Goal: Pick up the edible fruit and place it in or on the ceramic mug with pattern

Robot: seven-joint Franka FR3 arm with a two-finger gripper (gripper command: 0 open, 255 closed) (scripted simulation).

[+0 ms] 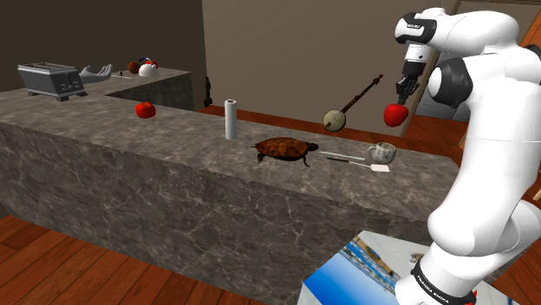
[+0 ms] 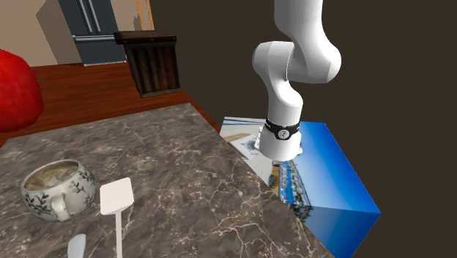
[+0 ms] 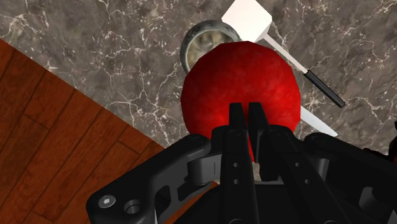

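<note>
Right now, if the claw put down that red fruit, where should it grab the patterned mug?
Probably the rim wall, from straight above. The patterned mug stands upright with its mouth open, so the claw could straddle the wall, one side inside and one outside. Choose a spot away from the small handle, which sticks out. The claw is shut on the red fruit, so that goes first.

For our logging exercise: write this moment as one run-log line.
gripper: shut on red fruit | fruit: held in air above patterned mug | mug: upright on veined counter, beside white spatula | placed: no
</note>
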